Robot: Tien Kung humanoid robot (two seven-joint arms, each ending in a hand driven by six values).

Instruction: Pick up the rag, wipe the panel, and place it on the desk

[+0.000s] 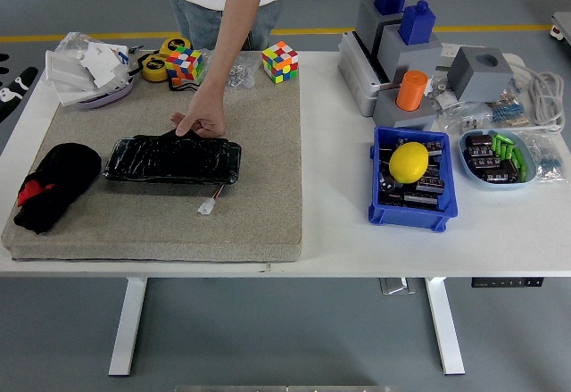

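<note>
Rag (52,187) lies by the bench's left edge, nearest the left hand (12,87); whether that hand is open cannot be told.

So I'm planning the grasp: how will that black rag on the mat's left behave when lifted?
The black rag lies bunched in soft folds, so it is probably floppy and will sag. It looks light. It should not roll on the rough mat.
</note>
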